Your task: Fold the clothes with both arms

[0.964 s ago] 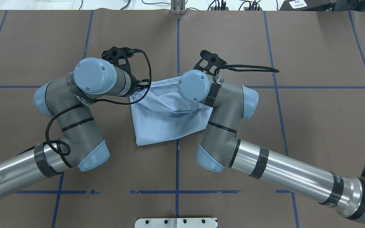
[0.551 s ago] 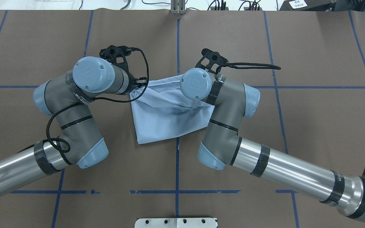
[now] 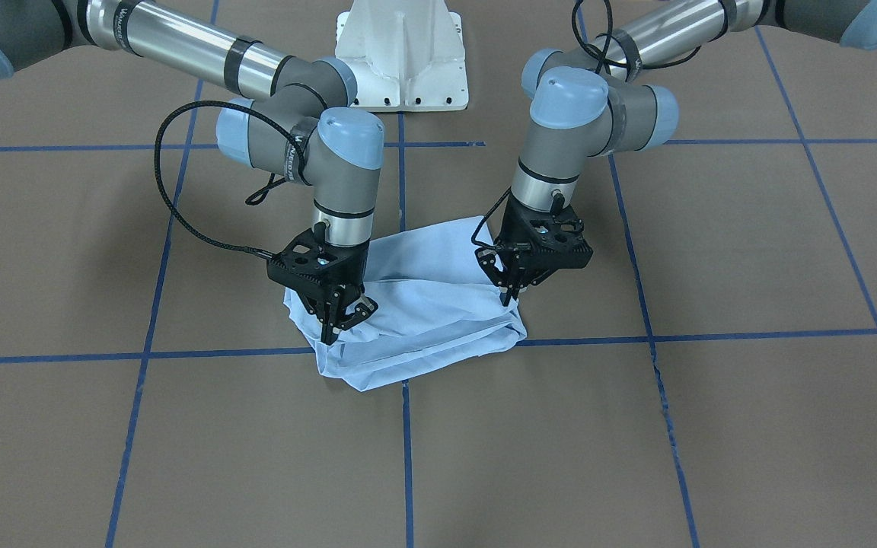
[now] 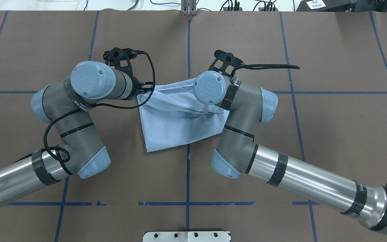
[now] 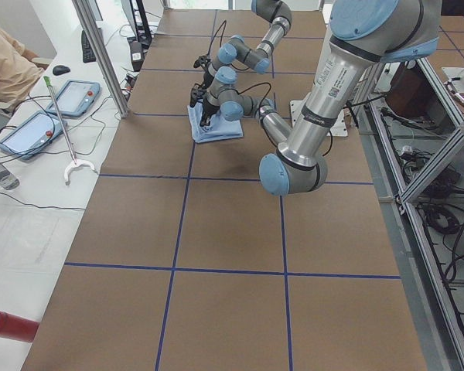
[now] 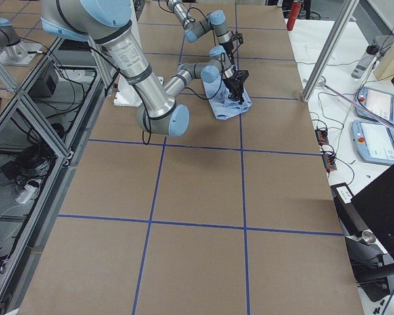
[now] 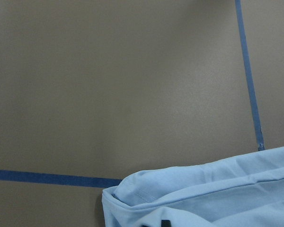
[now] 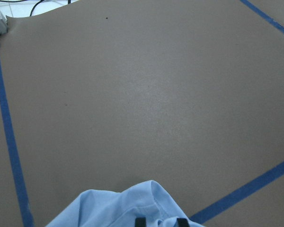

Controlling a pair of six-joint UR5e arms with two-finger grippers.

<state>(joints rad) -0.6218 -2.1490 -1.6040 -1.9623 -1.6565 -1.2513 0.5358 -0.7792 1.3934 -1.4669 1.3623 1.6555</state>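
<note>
A light blue T-shirt (image 3: 423, 312), part-folded into a rumpled packet, lies on the brown table cover (image 3: 712, 251) a little out from the white pedestal base (image 3: 400, 53), astride a blue tape line (image 3: 712, 335). The left gripper (image 3: 511, 295) and right gripper (image 3: 334, 326) each pinch an end of the shirt's edge farthest from that base, jaws closed on cloth and the hem drawn between them. The likely risk is that an uneven pull or a shallow pinch lets one corner slip, or drags the lower layers, leaving the fold skewed and bunched.
</note>
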